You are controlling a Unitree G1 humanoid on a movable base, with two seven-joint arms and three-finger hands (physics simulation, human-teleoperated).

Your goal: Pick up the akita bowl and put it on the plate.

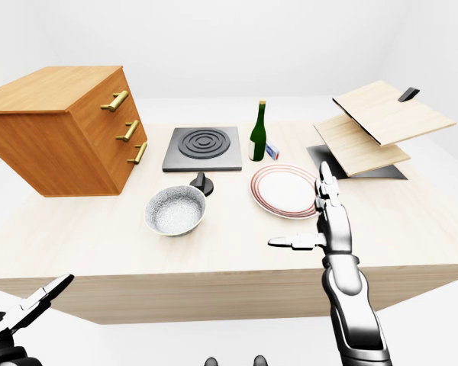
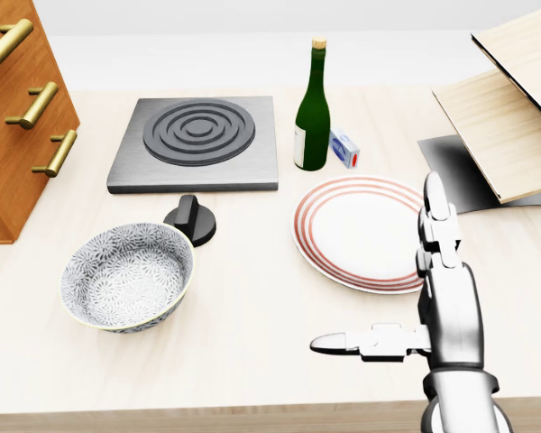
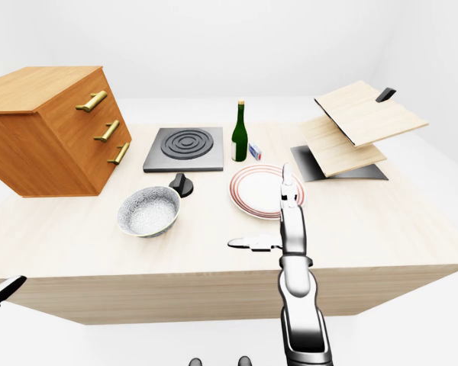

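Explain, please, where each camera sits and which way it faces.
Head view: on the head, tilted down at the table, close over the akita bowl and plate; only the right hand shows.
Left-eye view: on the head, looking wider across the whole table; right hand and, bottom left, left hand show.
Right-eye view: beside it, nearly the same scene; the left hand barely enters.
Both eye views share the drawer cabinet, akita bowl and plate.
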